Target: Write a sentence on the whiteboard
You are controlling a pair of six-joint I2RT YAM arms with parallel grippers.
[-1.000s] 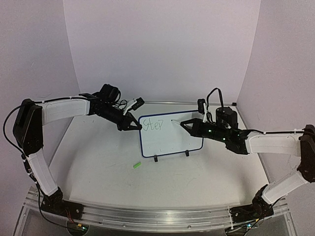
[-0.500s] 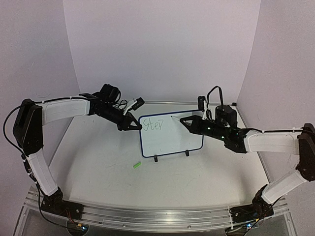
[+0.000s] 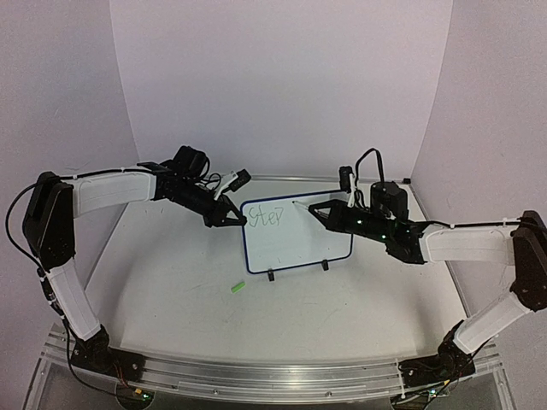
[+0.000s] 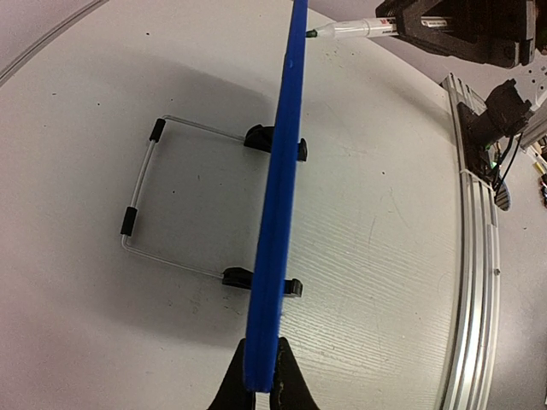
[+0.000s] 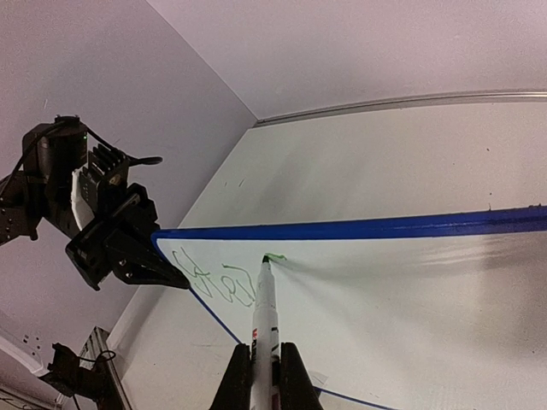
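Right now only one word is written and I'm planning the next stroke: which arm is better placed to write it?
Right. The right gripper holds the marker, tip at the whiteboard beside the written word; the left gripper is clamped on the whiteboard's edge.

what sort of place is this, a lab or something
Probably a robotics lab test cell: left arm and right arm bolted to a metal rail, plain white backdrop, one whiteboard staged centrally.

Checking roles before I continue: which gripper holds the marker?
The right gripper holds the marker, tip at the whiteboard; the left gripper only pinches its edge.
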